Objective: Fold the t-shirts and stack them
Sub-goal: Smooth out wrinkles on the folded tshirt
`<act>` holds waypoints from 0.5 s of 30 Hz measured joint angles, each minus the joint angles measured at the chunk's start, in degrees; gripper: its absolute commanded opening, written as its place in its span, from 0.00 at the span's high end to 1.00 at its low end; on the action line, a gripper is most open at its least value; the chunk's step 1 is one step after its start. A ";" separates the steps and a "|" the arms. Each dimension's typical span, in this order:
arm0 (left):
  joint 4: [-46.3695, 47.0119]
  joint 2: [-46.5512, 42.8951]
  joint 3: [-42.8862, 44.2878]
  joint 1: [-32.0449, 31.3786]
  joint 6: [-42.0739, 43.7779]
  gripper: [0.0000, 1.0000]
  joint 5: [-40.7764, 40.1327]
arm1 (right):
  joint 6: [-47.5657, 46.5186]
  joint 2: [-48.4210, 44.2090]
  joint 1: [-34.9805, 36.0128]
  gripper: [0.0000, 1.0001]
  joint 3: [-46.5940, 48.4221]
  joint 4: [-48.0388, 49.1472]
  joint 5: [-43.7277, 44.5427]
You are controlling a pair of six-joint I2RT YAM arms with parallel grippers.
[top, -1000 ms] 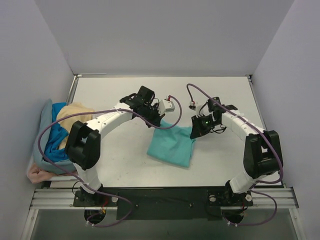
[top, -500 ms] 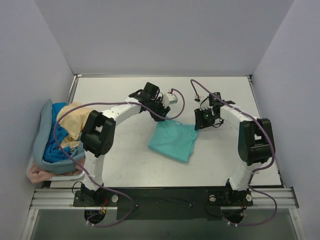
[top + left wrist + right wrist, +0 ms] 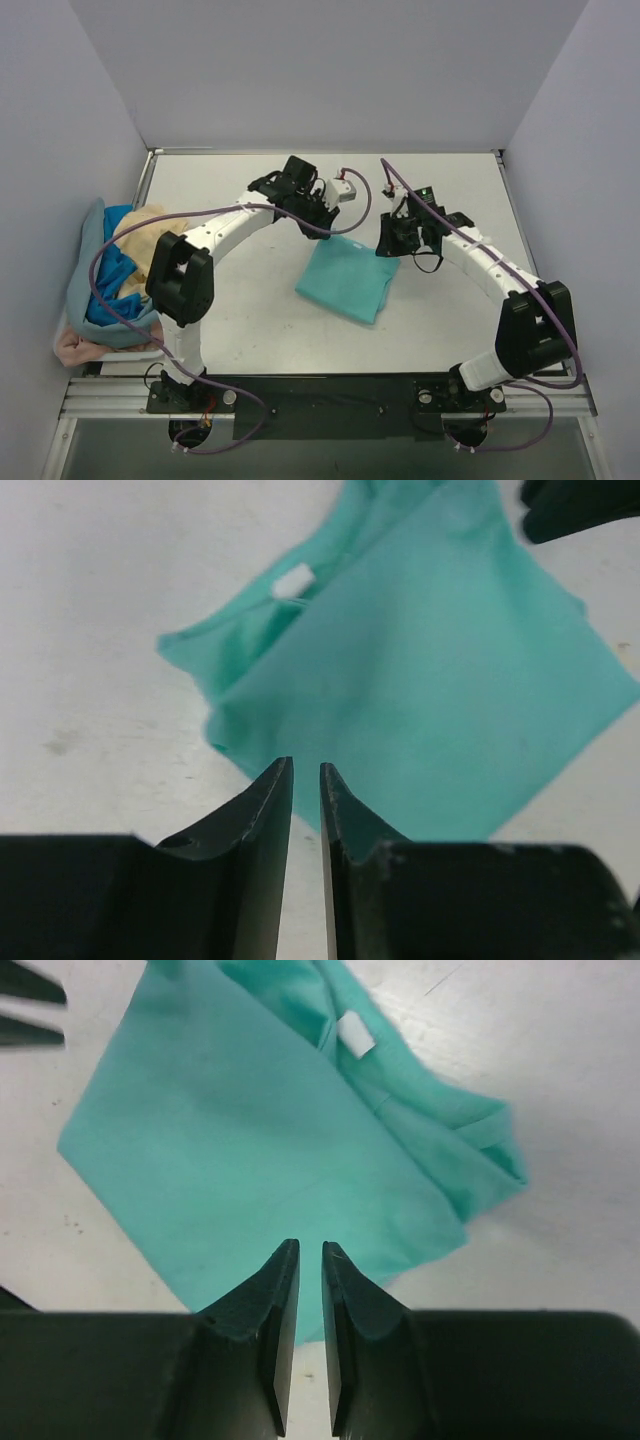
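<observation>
Both pairs of fingers have let go of the far corners of the teal-green t-shirt (image 3: 347, 278) that they pinched a second ago, and have lifted off it. The shirt has settled into a flat folded square near the middle of the surface (image 3: 250, 330). My left fingers (image 3: 285, 775) stand only a narrow slit apart, with nothing between them and touching nothing. They hang above the cloth at its far left corner. My right fingers (image 3: 290, 1255) show the same thin gap, also empty and clear of the fabric, above the shirt's far right corner. From both wrists I see the one small white neck label (image 3: 293, 580) lying at the collar. The collar sits on a bunched lower layer that sticks out past the smooth top fold along the far edge. Counting the shirts, there is one teal-green one laid out alone. Four more are heaped together at the left edge of the surface, well apart from it: one dusty grey-blue (image 3: 85, 250) wrapped around the outside, one bright blue (image 3: 105, 290) inside it, one pale tan-yellow (image 3: 145, 228) on the far side of the heap, and one pink (image 3: 75, 348) peeking out at the near end. That makes five shirts in all.
</observation>
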 measured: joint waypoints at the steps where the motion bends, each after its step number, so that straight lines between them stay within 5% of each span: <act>1: -0.76 -1.07 -1.46 -0.66 -0.42 0.73 1.05 | 1.90 -0.07 1.36 0.92 -0.33 0.17 -0.55; 6: 0.39 -2.23 -7.85 -2.84 -5.18 0.73 3.41 | 10.03 4.74 1.70 1.00 -3.39 1.60 0.48; 15: 11.08 7.56 -5.18 -0.87 -12.17 0.73 -1.20 | 15.50 16.59 -4.66 1.00 -2.29 4.76 1.22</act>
